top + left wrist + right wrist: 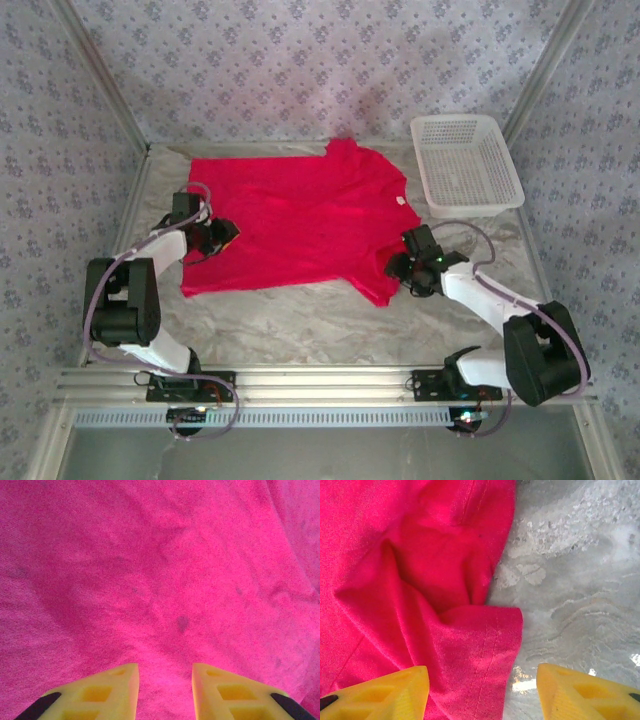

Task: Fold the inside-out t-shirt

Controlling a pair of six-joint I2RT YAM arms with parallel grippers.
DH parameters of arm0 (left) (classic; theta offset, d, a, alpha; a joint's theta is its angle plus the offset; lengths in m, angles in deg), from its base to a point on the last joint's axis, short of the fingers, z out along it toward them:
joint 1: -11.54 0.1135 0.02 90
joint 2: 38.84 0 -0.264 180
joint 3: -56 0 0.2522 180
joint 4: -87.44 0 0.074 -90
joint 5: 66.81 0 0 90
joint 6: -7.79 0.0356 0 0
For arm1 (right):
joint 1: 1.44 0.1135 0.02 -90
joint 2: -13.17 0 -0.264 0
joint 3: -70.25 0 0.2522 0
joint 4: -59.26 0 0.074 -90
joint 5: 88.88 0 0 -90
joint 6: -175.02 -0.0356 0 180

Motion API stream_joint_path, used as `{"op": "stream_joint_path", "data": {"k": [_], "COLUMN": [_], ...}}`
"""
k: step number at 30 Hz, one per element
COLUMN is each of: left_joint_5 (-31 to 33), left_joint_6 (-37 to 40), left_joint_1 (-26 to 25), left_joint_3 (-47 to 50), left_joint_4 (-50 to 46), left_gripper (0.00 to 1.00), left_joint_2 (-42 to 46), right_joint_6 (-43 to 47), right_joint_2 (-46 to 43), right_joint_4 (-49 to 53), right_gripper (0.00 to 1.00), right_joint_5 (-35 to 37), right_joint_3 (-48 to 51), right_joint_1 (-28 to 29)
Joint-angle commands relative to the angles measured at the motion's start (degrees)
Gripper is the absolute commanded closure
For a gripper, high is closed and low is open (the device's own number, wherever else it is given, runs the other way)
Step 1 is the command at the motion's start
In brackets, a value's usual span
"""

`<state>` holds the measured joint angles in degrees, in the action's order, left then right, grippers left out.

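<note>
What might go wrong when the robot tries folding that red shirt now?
The right tool is open across the sleeve hem, one finger over bare table; closing there might catch only a thin edge that slips free. The sleeve is bunched, so a fold may trap wrinkles. The left tool is open over flat t-shirt cloth and might pinch just the top layer.

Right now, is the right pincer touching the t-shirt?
Cannot tell. The right wrist view shows the right pincer open astride the sleeve hem of the t-shirt, one finger over cloth, one over table, but not whether either presses down.
</note>
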<state>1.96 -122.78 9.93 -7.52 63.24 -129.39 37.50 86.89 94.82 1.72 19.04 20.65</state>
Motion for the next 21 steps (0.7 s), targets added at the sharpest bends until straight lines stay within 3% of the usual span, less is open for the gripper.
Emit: {"op": "stream_joint_path", "data": {"k": [1, 6, 11, 18, 21], "left_joint_5": [-0.47, -0.65, -0.2, 1.38, 1.42], "left_joint_6": [0.16, 0.19, 0.39, 0.72, 0.59], "left_joint_1": [0.29, 0.21, 0.23, 0.95, 1.57], "left_joint_3": [0.19, 0.12, 0.05, -0.25, -0.51], "left_joint_4": [0.57, 0.51, -0.07, 0.1, 0.51], "left_gripper": [0.68, 0.68, 0.68, 0.68, 0.68], "left_joint_2": [-0.82, -0.7, -0.3, -2.83, -4.88], "right_joint_6": [2.7, 4.87, 5.14, 4.6, 3.8], "right_joint_2": [3.89, 12.02, 14.55, 8.41, 4.59], "right_joint_4": [-1.45, -3.08, -1.42, 7.17, 10.87], "right_gripper": [0.39, 0.47, 0.83, 0.84, 0.96], "right_joint_5": [-0.38, -0.12, 1.03, 2.7, 2.62], "right_joint_3": [-2.54, -5.83, -8.03, -9.45, -9.1], "right_joint_1": [-0.57, -0.6, -0.2, 1.24, 2.1]}}
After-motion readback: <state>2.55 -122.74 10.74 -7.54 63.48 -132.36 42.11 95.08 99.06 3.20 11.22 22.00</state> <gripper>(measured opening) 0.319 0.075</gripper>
